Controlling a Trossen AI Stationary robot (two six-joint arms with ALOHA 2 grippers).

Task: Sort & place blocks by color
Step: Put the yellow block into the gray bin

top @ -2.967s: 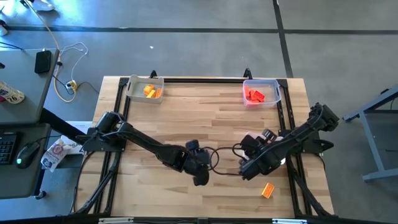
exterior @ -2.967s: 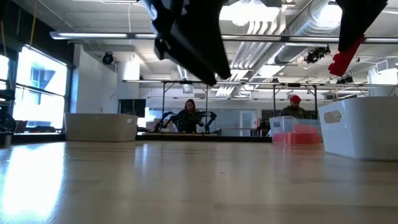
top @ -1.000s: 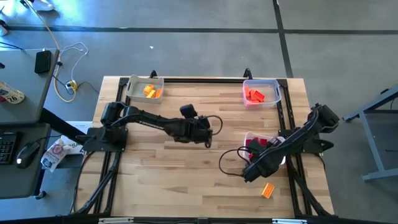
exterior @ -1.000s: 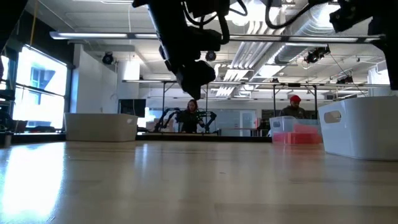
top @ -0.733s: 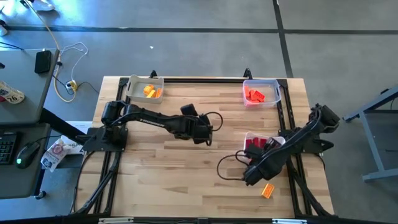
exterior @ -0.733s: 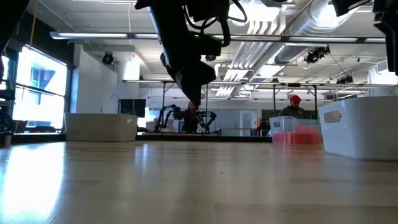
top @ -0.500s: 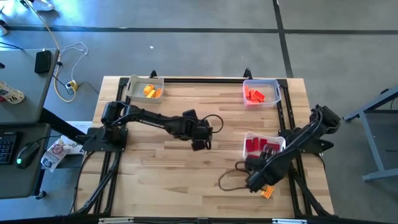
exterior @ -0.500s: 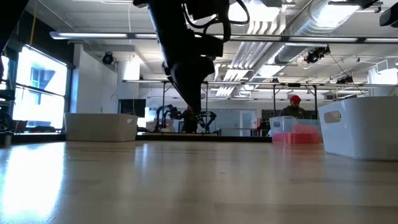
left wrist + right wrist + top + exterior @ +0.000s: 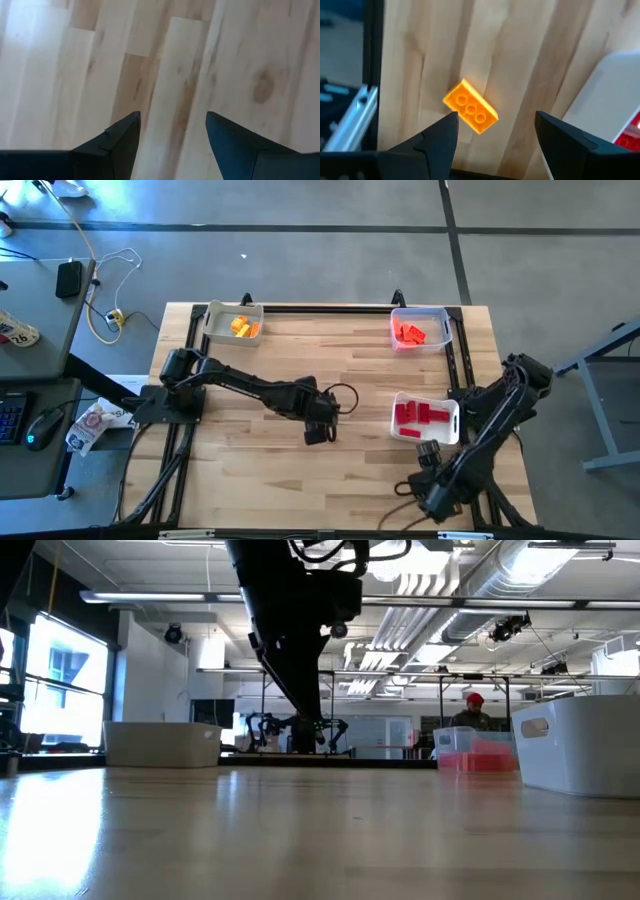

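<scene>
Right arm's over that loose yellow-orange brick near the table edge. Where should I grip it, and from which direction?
Grip the yellow-orange brick across its two long side faces, coming straight down from above. It lies flat on the table, studs down, turned diagonally between the right end effector fingers, which are open wide and straddle it. The wrist probably needs some rotation so the pads meet the long sides squarely rather than the corners.

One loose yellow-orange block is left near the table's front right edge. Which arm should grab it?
Right. The right gripper hangs open directly over the yellow-orange block, which lies framed between its fingers. The left gripper is open over bare wood at the table's middle, far from it.
</scene>
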